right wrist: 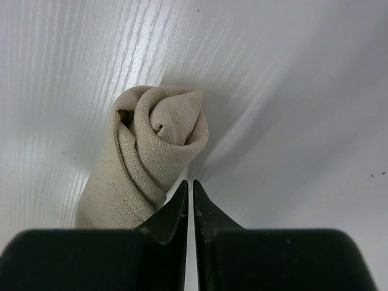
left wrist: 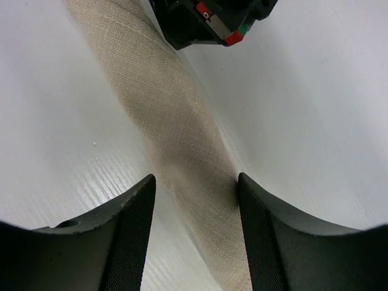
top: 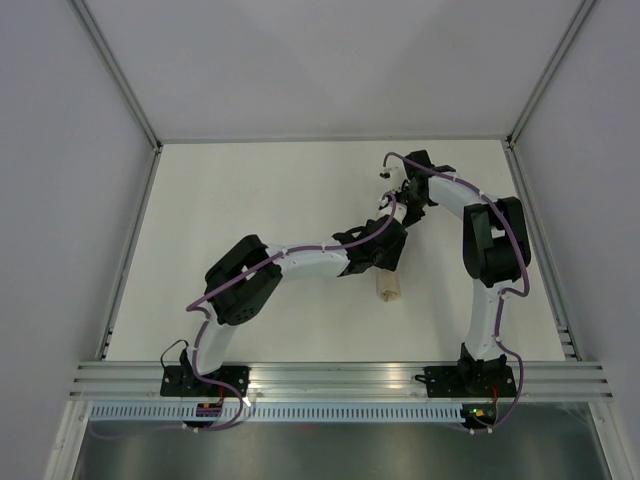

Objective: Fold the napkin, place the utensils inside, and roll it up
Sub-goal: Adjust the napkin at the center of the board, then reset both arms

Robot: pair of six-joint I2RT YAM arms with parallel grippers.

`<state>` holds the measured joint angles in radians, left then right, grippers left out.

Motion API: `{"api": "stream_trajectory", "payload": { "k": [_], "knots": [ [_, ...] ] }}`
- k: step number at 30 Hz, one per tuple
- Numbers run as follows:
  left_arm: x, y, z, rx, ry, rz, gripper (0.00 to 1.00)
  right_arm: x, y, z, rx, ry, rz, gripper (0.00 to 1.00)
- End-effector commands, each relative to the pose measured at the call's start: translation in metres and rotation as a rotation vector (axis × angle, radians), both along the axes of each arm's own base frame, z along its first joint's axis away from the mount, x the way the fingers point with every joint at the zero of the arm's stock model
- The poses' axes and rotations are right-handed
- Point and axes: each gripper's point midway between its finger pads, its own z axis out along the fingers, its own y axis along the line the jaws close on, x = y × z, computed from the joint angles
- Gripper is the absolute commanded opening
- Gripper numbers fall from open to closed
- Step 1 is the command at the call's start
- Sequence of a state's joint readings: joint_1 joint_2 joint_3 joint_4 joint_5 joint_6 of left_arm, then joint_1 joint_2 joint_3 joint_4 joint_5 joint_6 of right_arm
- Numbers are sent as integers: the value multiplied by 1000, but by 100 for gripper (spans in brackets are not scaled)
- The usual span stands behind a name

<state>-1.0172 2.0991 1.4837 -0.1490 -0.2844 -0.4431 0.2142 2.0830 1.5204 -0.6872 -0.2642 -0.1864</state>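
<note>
The napkin (left wrist: 176,121) is a tight beige roll lying on the white table. In the top view only its near end (top: 388,289) shows from under the arms. My left gripper (left wrist: 195,179) is open and straddles the roll; its right finger (left wrist: 260,230) is against the cloth, and a gap shows on the left side. It sits mid-table in the top view (top: 384,258). My right gripper (right wrist: 189,185) is shut and empty, its tips beside the roll's spiral end (right wrist: 160,127). It shows behind the left gripper in the top view (top: 404,205). The fork is hidden.
The right gripper's black body (left wrist: 206,21) hangs over the far end of the roll, close to my left fingers. White enclosure walls (top: 90,150) ring the table, and an aluminium rail (top: 330,375) runs along the near edge.
</note>
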Motion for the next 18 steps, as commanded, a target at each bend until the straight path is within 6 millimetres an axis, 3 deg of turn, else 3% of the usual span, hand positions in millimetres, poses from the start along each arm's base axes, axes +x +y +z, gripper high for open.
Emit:
{"api": "stream_trajectory", "payload": {
  "k": [1,11,18],
  "knots": [
    [4,3,38,-13,-72,-12,62,10,-4,29,-26,-84,-44,11],
    [13,6,63,-43,-118,-2,63,21,-15,44,-81,-152,-84,14],
    [26,24,91,-82,-156,21,64,25,-21,54,-96,-197,-113,15]
  ]
}}
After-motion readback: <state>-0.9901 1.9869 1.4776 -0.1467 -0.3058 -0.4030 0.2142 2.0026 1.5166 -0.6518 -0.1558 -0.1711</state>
